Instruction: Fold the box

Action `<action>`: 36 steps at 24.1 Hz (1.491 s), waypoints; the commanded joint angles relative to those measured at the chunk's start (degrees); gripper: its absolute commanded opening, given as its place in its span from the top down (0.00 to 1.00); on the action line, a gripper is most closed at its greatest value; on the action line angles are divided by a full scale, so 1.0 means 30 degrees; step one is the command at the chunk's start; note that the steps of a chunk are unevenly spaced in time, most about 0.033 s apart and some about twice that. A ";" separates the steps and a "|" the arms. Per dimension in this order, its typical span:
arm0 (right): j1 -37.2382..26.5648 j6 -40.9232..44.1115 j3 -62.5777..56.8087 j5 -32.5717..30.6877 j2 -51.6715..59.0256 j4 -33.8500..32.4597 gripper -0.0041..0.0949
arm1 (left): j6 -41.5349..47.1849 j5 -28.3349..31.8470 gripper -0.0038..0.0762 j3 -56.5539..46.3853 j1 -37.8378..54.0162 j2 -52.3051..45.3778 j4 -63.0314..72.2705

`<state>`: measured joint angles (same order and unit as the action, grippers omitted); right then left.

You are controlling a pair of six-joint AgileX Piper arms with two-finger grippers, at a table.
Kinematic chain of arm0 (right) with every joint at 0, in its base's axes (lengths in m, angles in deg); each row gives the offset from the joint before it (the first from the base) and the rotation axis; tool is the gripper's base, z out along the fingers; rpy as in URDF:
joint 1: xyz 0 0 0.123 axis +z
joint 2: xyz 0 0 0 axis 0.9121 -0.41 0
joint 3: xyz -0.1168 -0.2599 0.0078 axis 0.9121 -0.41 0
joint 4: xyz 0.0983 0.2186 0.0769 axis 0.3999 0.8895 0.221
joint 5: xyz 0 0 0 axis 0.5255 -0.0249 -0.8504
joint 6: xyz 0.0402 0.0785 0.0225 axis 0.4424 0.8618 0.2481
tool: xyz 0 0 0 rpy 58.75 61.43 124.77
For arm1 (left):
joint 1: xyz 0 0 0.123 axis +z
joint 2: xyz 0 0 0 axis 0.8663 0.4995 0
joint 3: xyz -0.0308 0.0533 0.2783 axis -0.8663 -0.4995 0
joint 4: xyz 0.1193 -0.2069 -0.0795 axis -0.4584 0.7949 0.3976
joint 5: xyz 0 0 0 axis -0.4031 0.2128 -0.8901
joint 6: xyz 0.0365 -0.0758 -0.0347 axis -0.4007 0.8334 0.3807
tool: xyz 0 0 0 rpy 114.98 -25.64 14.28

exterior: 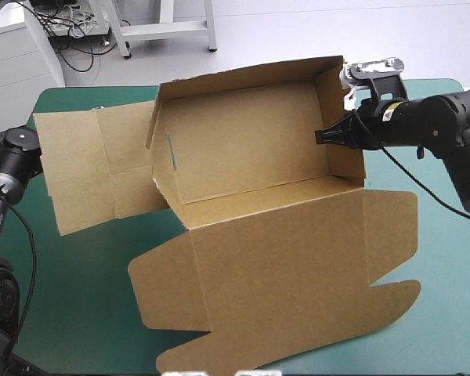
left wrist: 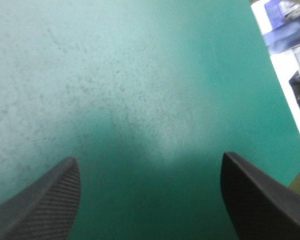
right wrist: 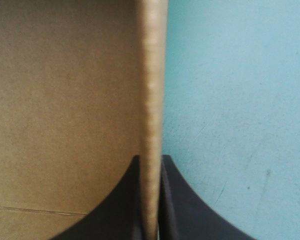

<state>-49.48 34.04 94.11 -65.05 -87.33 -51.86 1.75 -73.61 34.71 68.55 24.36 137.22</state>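
Observation:
The brown box (exterior: 243,149) stands in the middle of the table as an open tray with raised walls, its lid (exterior: 282,290) lying flat toward the near edge. My right gripper (exterior: 329,135) reaches in from the right and is shut on the box's right wall (exterior: 341,117). In the right wrist view that wall's edge (right wrist: 151,110) runs up between the two black fingers (right wrist: 121,210), with the box's inside on one side and teal-green cover on the other. My left gripper (left wrist: 150,200) is open over bare teal-green cover, nothing between its fingers.
A flat brown flap (exterior: 86,168) of board spreads out from the box's left side toward the table's left edge. The teal-green cover (exterior: 78,305) shows at the near left and beyond the right wall (exterior: 446,258).

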 commanded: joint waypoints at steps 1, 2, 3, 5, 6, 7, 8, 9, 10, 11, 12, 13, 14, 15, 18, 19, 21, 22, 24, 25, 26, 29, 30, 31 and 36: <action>-0.0122 0.0365 0.0604 0.1868 0.0127 -0.0681 0.98 | -0.0269 -0.1760 0.27 0.0398 -0.0257 -0.1116 0.2713; -0.0139 0.0547 0.0604 0.1993 -0.0031 -0.1024 0.98 | -0.0402 -0.1760 0.27 0.0398 -0.0257 -0.1230 0.2628; -0.0139 0.0794 0.0604 0.2112 -0.0176 -0.1446 0.98 | -0.0402 -0.1760 0.27 0.0398 -0.0324 -0.1379 0.2625; -0.0139 0.1202 0.0604 0.2242 -0.0380 -0.1980 0.98 | -0.0402 -0.1760 0.27 0.0398 -0.0514 -0.1691 0.2625; -0.0139 0.1202 0.0604 0.2288 -0.0424 -0.2081 0.98 | -0.0402 -0.1760 0.27 0.0398 -0.0593 -0.1826 0.2663; -0.0139 0.1202 0.0604 0.2323 -0.0540 -0.2077 0.98 | -0.0402 -0.1760 0.27 0.0398 -0.0834 -0.1947 0.2885; -0.0139 0.1202 0.0604 0.2356 -0.0587 -0.2075 0.98 | -0.0402 -0.1726 0.27 0.0398 -0.1084 -0.2096 0.3044; -0.0139 0.1202 0.0604 0.2356 -0.0682 -0.2075 0.98 | -0.0437 -0.1667 0.27 0.0398 -0.1335 -0.2135 0.3049; -0.0139 0.1247 0.0604 0.2356 -0.0809 -0.2047 0.98 | -0.0543 -0.1667 0.27 0.0398 -0.2065 -0.2262 0.3049; -0.0139 0.1247 0.0604 0.2356 -0.0847 -0.2047 0.98 | -0.0574 -0.1667 0.27 0.0398 -0.2358 -0.2310 0.3008; -0.0139 0.1247 0.0604 0.2260 -0.0932 -0.2047 0.98 | -0.1040 -0.1637 0.27 0.0398 -0.2946 -0.2316 0.2886; -0.0139 0.1247 0.0604 0.2260 -0.0963 -0.2047 0.98 | -0.1042 -0.1637 0.28 0.0398 -0.3109 -0.2316 0.2886; -0.0139 0.1247 0.0604 0.2260 -0.0963 -0.2099 0.98 | -0.1042 -0.1637 0.29 0.0398 -0.3392 -0.2316 0.3015; -0.0139 0.1247 0.0604 0.2260 -0.0963 -0.2217 0.98 | -0.1042 -0.1672 0.29 0.0398 -0.3441 -0.2316 0.3085; -0.0139 0.1247 0.0604 0.2148 -0.1002 -0.2661 0.98 | -0.1042 -0.1661 0.30 0.0398 -0.3477 -0.2432 0.3782; -0.0139 0.1247 0.0604 0.2089 -0.1047 -0.2799 0.98 | -0.1042 -0.1661 0.30 0.0398 -0.3477 -0.2548 0.3988; -0.0139 0.1247 0.0604 0.1797 -0.1254 -0.2944 0.98 | -0.1042 -0.1626 0.30 0.0398 -0.3477 -0.2995 0.4430; -0.0139 0.1247 0.0604 0.1752 -0.1289 -0.2944 0.98 | -0.1042 -0.1626 0.30 0.0398 -0.3477 -0.3225 0.4558; -0.0139 0.1335 0.0604 0.1710 -0.1378 -0.2944 0.98 | -0.1042 -0.1626 0.30 0.0398 -0.3477 -0.3669 0.4767; -0.0139 0.1335 0.0604 0.1710 -0.1378 -0.2944 0.98 | -0.1042 -0.1626 0.30 0.0398 -0.3477 -0.3851 0.4909; -0.0139 0.1335 0.0604 0.1710 -0.1378 -0.2944 0.98 | -0.1042 -0.1626 0.30 0.0398 -0.3477 -0.3843 0.5004; -0.0139 0.1335 0.0604 0.1710 -0.1378 -0.2944 0.98 | -0.1042 -0.1626 0.30 0.0398 -0.3477 -0.3894 0.5916; -0.0139 0.1335 0.0604 0.1710 -0.1378 -0.2944 0.98 | -0.1042 -0.1626 0.30 0.0398 -0.3477 -0.3853 0.6274; -0.0139 0.1335 0.0604 0.1668 -0.1378 -0.2944 0.98 | -0.1042 -0.1626 0.30 0.0398 -0.3477 -0.3853 0.6500; -0.0139 0.1726 0.0604 0.1518 -0.1378 -0.2944 0.98 | -0.1042 -0.1274 0.31 0.0398 -0.3477 -0.3853 0.6558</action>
<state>-49.90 37.82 94.11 -63.35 -93.77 -61.40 -1.11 -73.71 34.71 58.35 14.99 151.60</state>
